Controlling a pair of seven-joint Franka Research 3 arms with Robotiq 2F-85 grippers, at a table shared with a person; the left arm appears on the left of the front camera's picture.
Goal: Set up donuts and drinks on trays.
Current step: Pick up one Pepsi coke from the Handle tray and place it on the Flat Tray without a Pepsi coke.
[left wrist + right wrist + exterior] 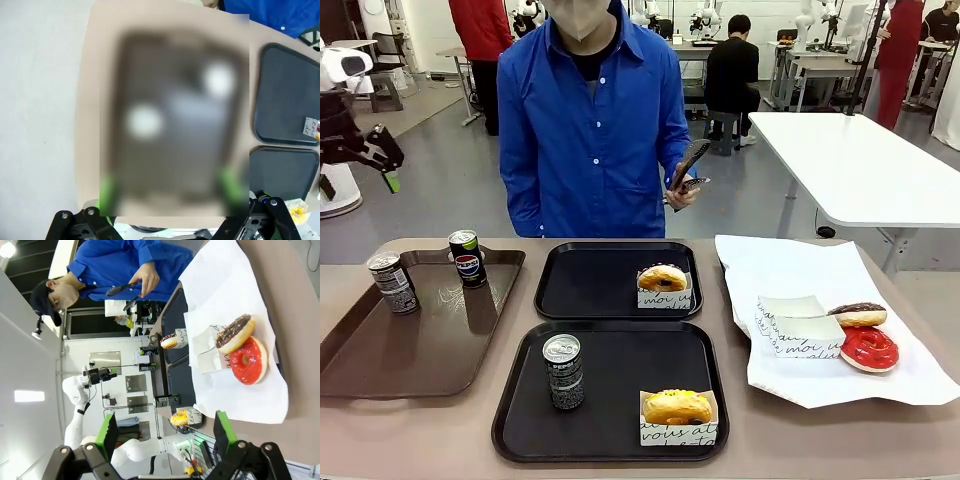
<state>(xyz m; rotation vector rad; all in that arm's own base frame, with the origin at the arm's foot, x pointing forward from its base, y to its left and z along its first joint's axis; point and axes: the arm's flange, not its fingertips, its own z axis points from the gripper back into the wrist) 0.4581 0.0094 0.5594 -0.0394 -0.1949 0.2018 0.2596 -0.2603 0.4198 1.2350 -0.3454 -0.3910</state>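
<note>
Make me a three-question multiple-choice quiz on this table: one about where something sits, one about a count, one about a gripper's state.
1. Where does the Pepsi can stand?
A) near black tray B) brown tray C) far black tray
2. How many donuts lie on the white paper?
A) one B) two C) four
3. How is the right gripper?
A) open and empty B) shut on a can C) shut on a donut

Answers:
1 B, it stands at the brown tray's far end, with a grey can nearer on the same tray.
2 B, a chocolate-topped donut and a red-glazed donut.
3 A, its green pads stand wide apart with nothing between.
</note>
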